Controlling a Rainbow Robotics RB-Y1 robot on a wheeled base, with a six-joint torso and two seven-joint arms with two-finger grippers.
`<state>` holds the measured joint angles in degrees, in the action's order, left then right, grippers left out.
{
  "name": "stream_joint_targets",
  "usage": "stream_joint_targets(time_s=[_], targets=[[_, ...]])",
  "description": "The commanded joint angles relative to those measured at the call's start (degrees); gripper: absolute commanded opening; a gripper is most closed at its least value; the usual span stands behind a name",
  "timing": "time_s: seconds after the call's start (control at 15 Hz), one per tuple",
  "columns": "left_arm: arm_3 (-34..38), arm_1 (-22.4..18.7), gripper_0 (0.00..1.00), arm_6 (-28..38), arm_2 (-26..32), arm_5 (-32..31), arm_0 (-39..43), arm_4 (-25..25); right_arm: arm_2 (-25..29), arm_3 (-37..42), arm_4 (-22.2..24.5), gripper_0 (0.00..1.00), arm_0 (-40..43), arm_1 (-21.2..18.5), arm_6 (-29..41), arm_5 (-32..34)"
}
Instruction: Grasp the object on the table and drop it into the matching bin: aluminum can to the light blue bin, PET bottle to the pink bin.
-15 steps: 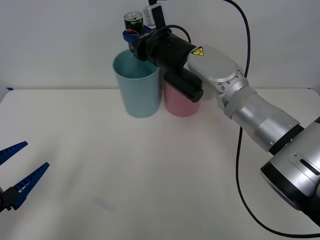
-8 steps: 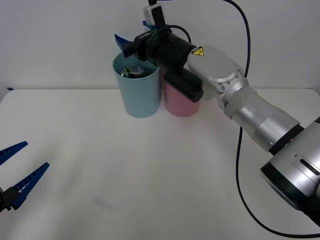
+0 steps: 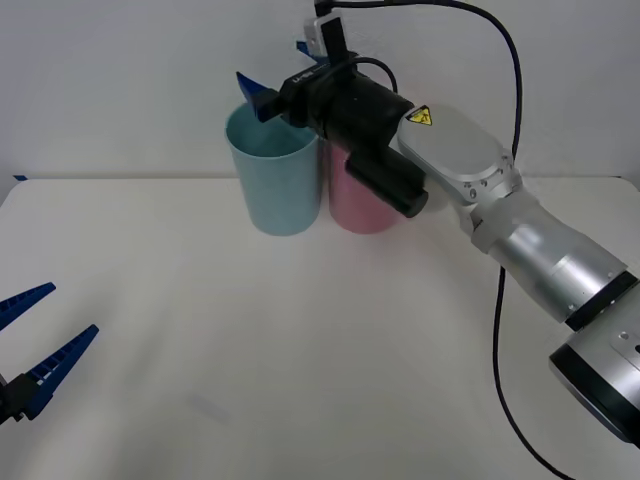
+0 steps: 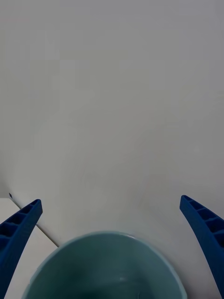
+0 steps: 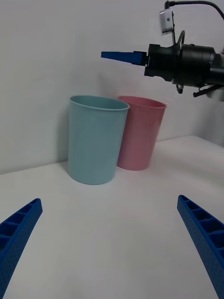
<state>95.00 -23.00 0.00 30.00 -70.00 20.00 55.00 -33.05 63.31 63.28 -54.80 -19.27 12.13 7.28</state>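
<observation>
Gone from the fingers, the can has dropped into the light blue bin, so the job looks done; the right gripper hangs over that bin, fingers wide and empty; its wrist view looks into the bin; the left gripper waits wide, well apart.

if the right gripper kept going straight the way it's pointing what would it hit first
Probably the back wall. The open right gripper points level over the light blue bin, above its rim, though depth is unclear.
</observation>
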Motion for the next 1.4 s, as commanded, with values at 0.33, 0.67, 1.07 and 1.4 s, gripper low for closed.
stream_joint_targets(time_s=[0.33,0.67,1.07,1.4], targets=[[0.0,0.0,1.0,0.0,0.0,0.0,0.0,0.0,1.0,17.5,-2.3,1.0,12.3,-11.3,-0.3,5.1],[0.0,0.0,1.0,0.0,0.0,0.0,0.0,0.0,9.3,30.2,-1.8,1.0,26.4,-16.1,-1.7,12.0],[0.0,0.0,1.0,0.0,0.0,0.0,0.0,0.0,20.0,34.7,0.4,1.0,39.2,-16.7,-5.4,24.5],[0.0,0.0,1.0,0.0,0.0,0.0,0.0,0.0,27.2,34.7,1.1,1.0,46.5,-16.2,-11.9,31.7]])
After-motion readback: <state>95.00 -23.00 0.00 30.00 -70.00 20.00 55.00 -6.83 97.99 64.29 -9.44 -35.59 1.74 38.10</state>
